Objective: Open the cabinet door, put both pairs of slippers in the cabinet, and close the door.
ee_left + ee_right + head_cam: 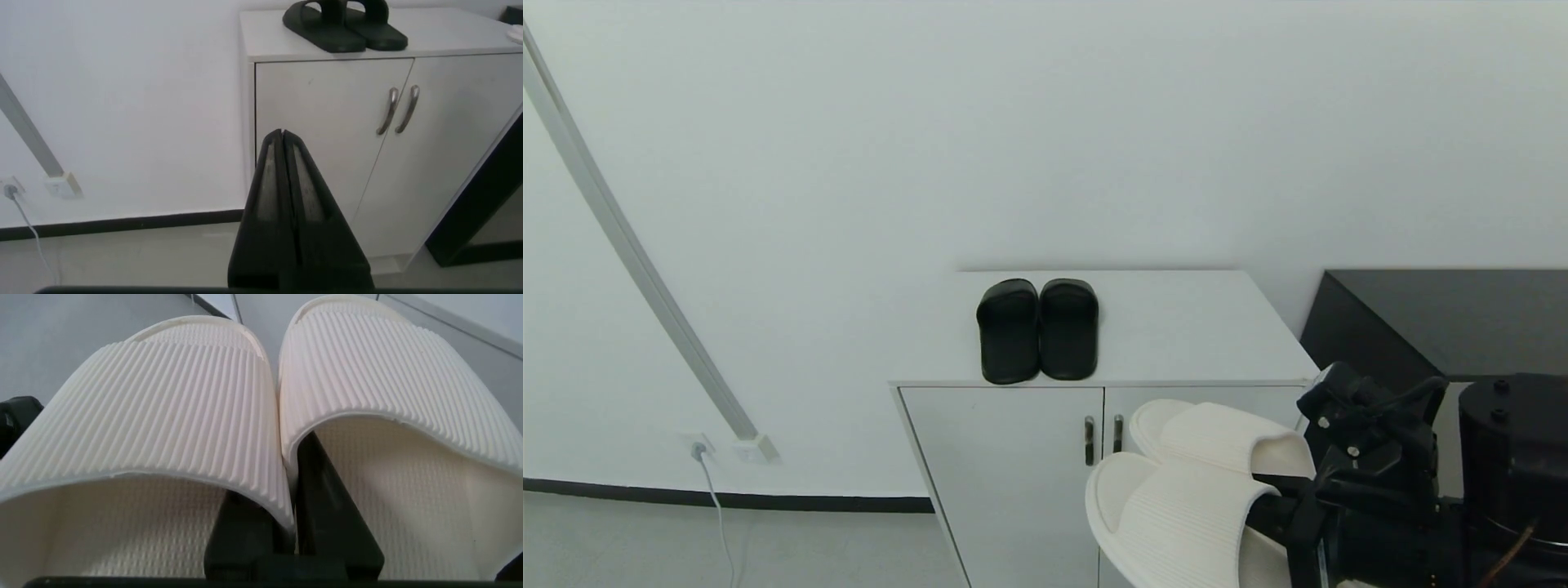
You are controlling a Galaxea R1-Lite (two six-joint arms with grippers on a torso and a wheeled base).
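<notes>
The right gripper (292, 508) pinches the pair of white slippers (1192, 482) by their inner edges, its fingers pressed together on the two ribbed straps where they meet. The slippers lie side by side, toes pointing away from the gripper toward the white cabinet (1005, 465). Both cabinet doors are closed, and the two metal handles (1103, 438) stand just beyond the toes of the held pair. Above and beyond the right gripper, the black slippers (1037, 329) sit side by side on the cabinet top, near its front edge. The left gripper (282, 143) is pressed together with nothing between its fingers, with the cabinet ahead of it and well apart.
</notes>
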